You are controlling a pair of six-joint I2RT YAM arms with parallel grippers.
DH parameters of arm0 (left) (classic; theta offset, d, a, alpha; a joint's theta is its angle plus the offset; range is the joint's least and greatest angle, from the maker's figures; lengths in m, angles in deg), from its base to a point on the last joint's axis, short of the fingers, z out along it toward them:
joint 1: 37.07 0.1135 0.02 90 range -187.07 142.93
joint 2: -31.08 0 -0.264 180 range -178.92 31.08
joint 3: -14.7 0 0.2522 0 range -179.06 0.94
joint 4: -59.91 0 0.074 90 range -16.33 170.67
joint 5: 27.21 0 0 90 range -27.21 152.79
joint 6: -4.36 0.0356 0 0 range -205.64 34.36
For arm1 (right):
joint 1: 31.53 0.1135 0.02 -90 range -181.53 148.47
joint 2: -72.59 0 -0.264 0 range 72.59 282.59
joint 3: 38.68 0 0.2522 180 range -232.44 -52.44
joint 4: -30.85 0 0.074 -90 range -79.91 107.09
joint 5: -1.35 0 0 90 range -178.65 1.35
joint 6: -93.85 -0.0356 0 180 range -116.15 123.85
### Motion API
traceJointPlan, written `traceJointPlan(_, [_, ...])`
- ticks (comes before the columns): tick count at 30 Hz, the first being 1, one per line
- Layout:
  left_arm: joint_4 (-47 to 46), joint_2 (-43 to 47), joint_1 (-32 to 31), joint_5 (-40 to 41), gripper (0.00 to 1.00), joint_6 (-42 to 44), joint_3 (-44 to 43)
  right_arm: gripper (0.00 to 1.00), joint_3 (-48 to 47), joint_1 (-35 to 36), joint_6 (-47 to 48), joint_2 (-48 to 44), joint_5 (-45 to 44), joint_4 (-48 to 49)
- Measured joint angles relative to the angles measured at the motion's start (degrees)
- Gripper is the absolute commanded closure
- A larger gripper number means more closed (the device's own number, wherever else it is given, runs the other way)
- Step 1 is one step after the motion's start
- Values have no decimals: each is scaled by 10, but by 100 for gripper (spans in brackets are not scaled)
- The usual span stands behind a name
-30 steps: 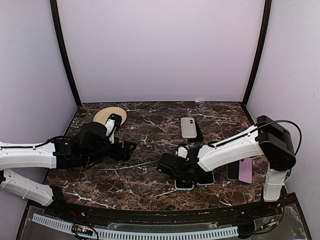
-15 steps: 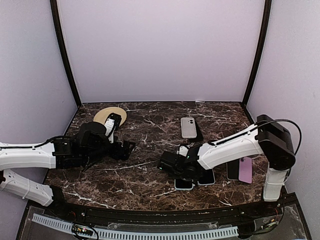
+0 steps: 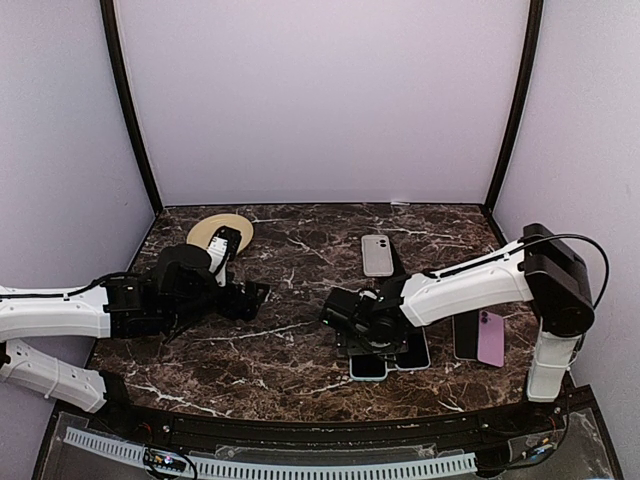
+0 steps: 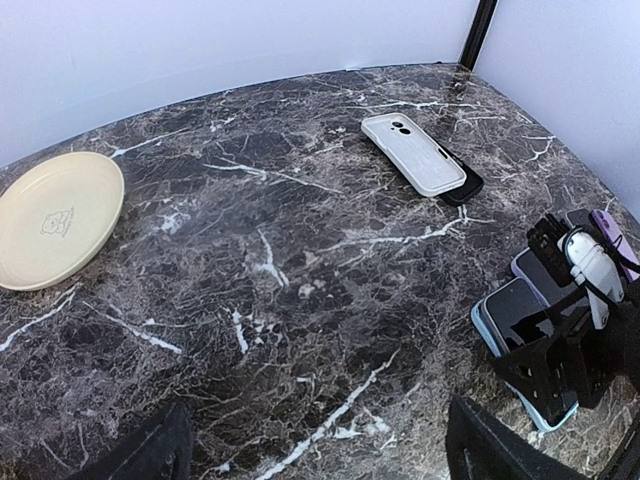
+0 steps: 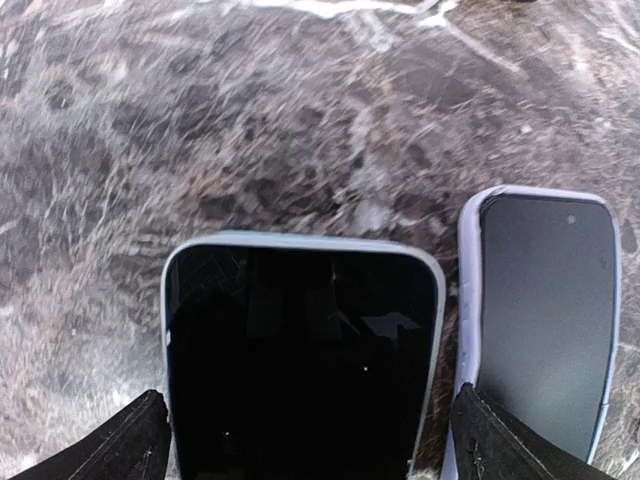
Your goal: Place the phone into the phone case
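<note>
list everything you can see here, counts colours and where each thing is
plate: 1, cream, far left of the table
white case: 1, white, far centre, camera cut-out up
black slab: 1, black, partly under the white case, maybe a phone
light blue phone: 1, light blue case, screen up, near centre
lavender phone: 1, lavender case, just right of it
black phone: 1, black, near right
purple phone: 1, purple, beside the black phone
table: 1, dark marble, white veins
left end effector: 1, black, open, empty
right end effector: 1, black, open, over the light blue phone
</note>
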Motion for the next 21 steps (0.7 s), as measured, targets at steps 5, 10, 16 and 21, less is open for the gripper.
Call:
traceJointPlan(5, [0,0,0,0,10,0,3,2,5,0,9,0,57,5])
traceJointPlan(10, [0,0,0,0,10,0,3,3,5,0,21,-3,77,5])
traceJointPlan(16, [0,0,0,0,10,0,3,6,5,2,19,-3,76,-3])
traceJointPlan(21, [0,0,0,0,10,0,3,5,3,11,17,-3,73,-14])
